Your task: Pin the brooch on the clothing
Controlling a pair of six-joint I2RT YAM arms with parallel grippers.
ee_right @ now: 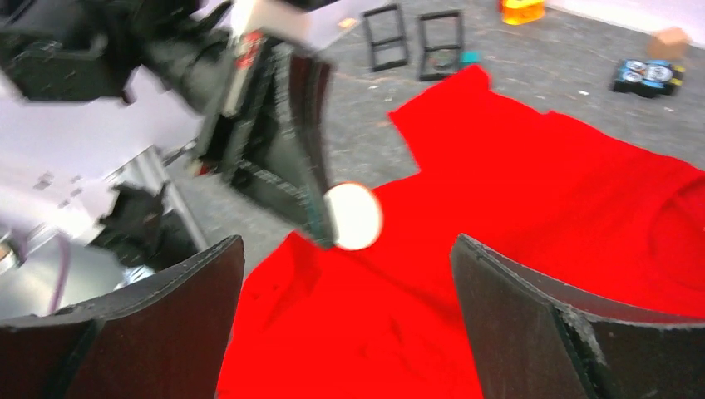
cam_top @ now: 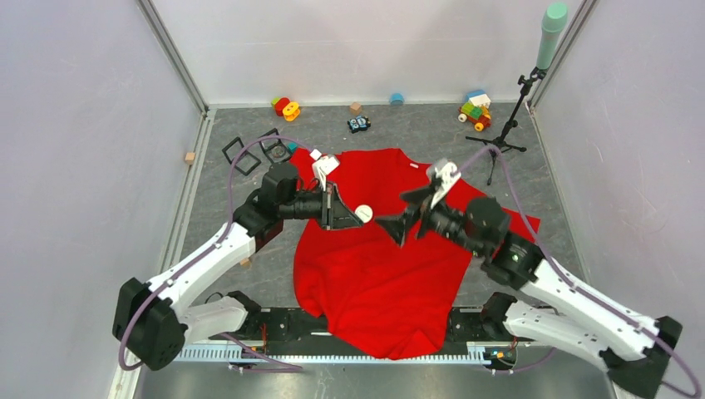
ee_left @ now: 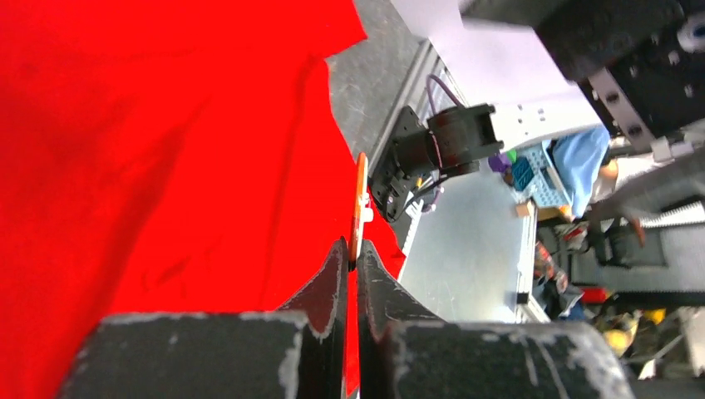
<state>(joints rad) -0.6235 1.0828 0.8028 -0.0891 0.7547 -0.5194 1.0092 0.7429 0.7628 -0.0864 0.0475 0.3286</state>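
While the left gripper (cam_top: 357, 217) pinches the brooch (cam_top: 363, 212) edgewise and the right gripper (cam_top: 395, 209) gapes, lower it gently onto the clothing (cam_top: 374, 283)

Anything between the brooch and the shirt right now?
Nothing visible. The left gripper is shut on the brooch over the red T-shirt, bare fabric beneath. The right gripper is open, facing the brooch from the side, not under it.
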